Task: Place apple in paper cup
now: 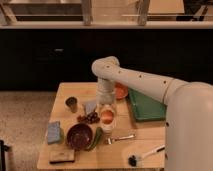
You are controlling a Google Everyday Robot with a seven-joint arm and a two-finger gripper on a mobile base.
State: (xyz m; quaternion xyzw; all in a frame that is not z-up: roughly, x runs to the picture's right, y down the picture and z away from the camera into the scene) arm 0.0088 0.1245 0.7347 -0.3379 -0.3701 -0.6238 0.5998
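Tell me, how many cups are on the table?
2: the small dark brown cup near the left edge, and the white paper cup mid-table, under the open gripper.

Open hand (above paper cup (106, 127))

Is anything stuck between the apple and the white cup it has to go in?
Nothing visible is. The tool is over the middle of the table, right at the apple, and the apple sits in the paper cup. The grapes lie off to one side, out of the way.
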